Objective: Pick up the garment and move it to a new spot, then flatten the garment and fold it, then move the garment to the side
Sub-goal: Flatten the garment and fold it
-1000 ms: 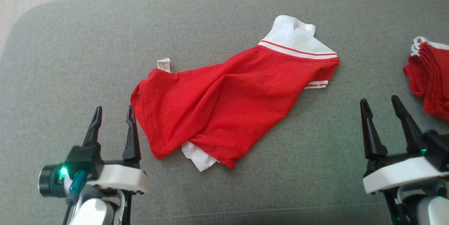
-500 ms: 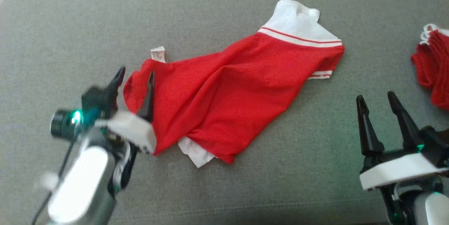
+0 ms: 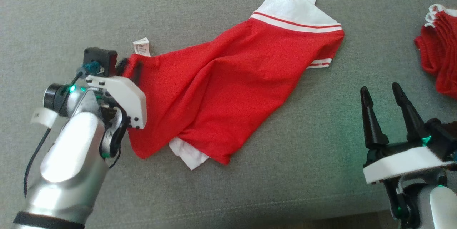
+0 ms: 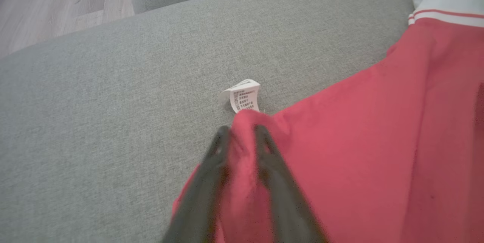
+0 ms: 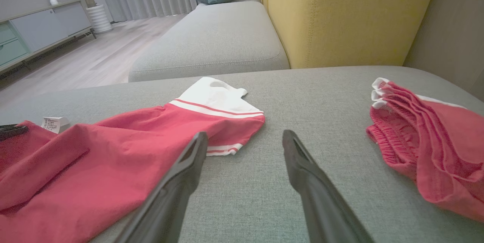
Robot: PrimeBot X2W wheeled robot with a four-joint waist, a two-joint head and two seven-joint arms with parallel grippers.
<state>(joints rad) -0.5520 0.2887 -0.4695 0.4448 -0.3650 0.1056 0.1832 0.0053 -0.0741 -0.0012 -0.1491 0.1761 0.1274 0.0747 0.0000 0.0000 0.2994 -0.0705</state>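
Note:
The garment (image 3: 228,90) is a red top with a white collar and white-striped sleeve, lying rumpled on the grey sofa seat (image 3: 250,193). My left gripper (image 3: 130,66) sits at its left corner, beside the white care label (image 3: 141,47). In the left wrist view the two dark fingers of the left gripper (image 4: 240,131) are pinched together with a ridge of the red garment (image 4: 359,140) between them, just below the label (image 4: 244,97). My right gripper (image 3: 380,91) stands open at the lower right, off the cloth. From the right wrist, the right gripper (image 5: 245,137) is spread over bare seat, with the garment (image 5: 132,144) to its left.
A pile of folded red clothes (image 3: 439,65) lies at the seat's right edge, also seen as the pile (image 5: 423,140) from the right wrist. A yellow backrest (image 5: 340,16) rises behind. Wooden floor (image 4: 49,0) lies beyond the seat's far left edge.
My left arm has reached forward and right to the garment's left corner and its fingers have closed on the cloth. The head camera has tilted. The right gripper has come down a little.

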